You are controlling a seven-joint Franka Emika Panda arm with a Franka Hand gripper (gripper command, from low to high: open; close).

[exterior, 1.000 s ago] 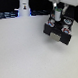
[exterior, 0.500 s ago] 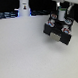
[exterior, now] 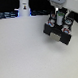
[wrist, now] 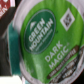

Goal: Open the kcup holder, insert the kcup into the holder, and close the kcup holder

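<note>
The kcup holder (exterior: 59,33) is a black box at the back of the exterior view's right. My gripper (exterior: 59,20) hangs right over it, its fingers down at the box's top. The kcup's green lid (wrist: 46,41), printed "Green Mountain Dark Magic", fills the wrist view, tilted and very close. A speck of green shows between the fingers (exterior: 60,18) in the exterior view. The gripper seems shut on the kcup. A teal finger pad shows at the left of the lid in the wrist view. I cannot tell whether the holder's drawer is open.
A white bottle-shaped object (exterior: 23,7) stands at the back of the exterior view's left, before a dark strip with blue light. The pale tabletop (exterior: 26,54) spreads in front of the holder.
</note>
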